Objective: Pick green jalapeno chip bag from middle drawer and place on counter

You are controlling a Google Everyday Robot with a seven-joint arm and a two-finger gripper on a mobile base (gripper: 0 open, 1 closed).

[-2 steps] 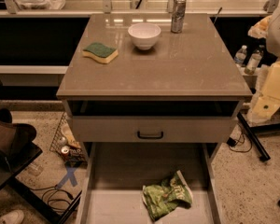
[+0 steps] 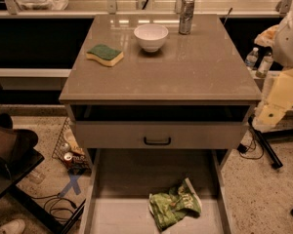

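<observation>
The green jalapeno chip bag (image 2: 175,206) lies crumpled on the floor of the open middle drawer (image 2: 122,218), right of centre near the bottom of the view. The counter (image 2: 185,69) is the tan-grey top of the cabinet above it. My arm (image 2: 282,89), white and pale yellow, hangs at the right edge beside the cabinet, well above and to the right of the bag. The gripper itself is partly in view at that edge.
On the counter stand a white bowl (image 2: 151,36), a green-topped yellow sponge (image 2: 104,54) and a metal can (image 2: 186,15). A closed drawer front with a black handle (image 2: 157,141) sits above the open drawer. Cans, a wire basket (image 2: 68,150) and cables lie on the floor at left.
</observation>
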